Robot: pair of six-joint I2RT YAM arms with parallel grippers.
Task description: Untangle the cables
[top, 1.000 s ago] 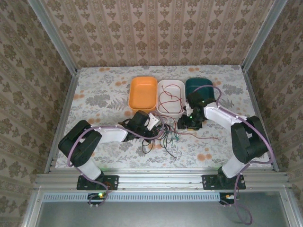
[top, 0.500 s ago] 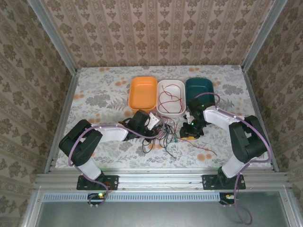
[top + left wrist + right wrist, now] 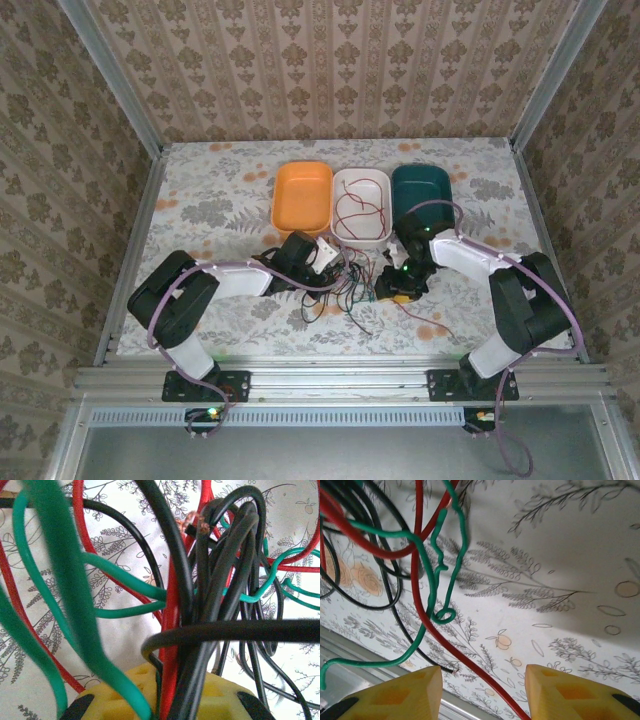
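Observation:
The cables [image 3: 345, 288] lie as a red, black and green tangle on the floral table between my two grippers. My left gripper [image 3: 316, 263] sits at the tangle's left side. In its wrist view the yellow fingers [image 3: 122, 692] of that gripper [image 3: 172, 692] are shut on a bundle of red [image 3: 172, 630], black [image 3: 220, 580] and green strands. My right gripper [image 3: 396, 286] is at the tangle's right side, open. A red cable [image 3: 465, 660] runs loosely through the gap between its yellow fingers [image 3: 395, 695], and a green strand [image 3: 431, 595] loops just beyond. One red strand [image 3: 425, 320] trails right toward the near edge.
Three trays stand in a row at the back: orange [image 3: 302, 197], white [image 3: 383, 190] with a red cable in it, and teal [image 3: 420, 186]. A metal rail [image 3: 340, 375] runs along the table's near edge, in front of the right gripper.
My right gripper has moved toward the near edge, and the trailing red strand has shifted with it. The left gripper has stayed put, still shut.

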